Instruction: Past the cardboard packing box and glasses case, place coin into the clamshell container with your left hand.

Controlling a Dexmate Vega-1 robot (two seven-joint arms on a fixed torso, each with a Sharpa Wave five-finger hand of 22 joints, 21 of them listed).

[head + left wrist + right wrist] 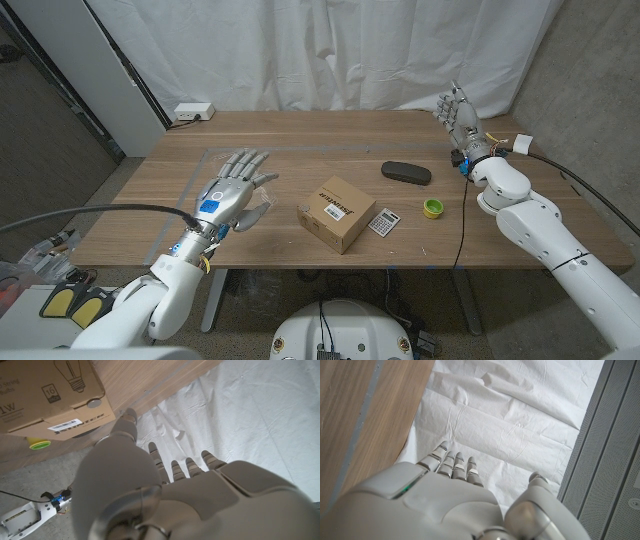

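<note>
Left hand (228, 190) hovers above the clamshell container (252, 212), fingers spread wide, holding nothing. A coin can be made out on the cardboard box. Cardboard packing box (336, 212) sits at table centre; the glasses case (406, 172) lies at its 2 o'clock. Right hand (458, 112) (raised, far edge) is spread, empty.

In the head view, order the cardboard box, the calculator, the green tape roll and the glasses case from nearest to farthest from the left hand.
From the left hand:
1. Cardboard box, table centre.
2. Calculator, beside the box's right edge.
3. Glasses case and green tape roll, both farther right; too close to call.
</note>
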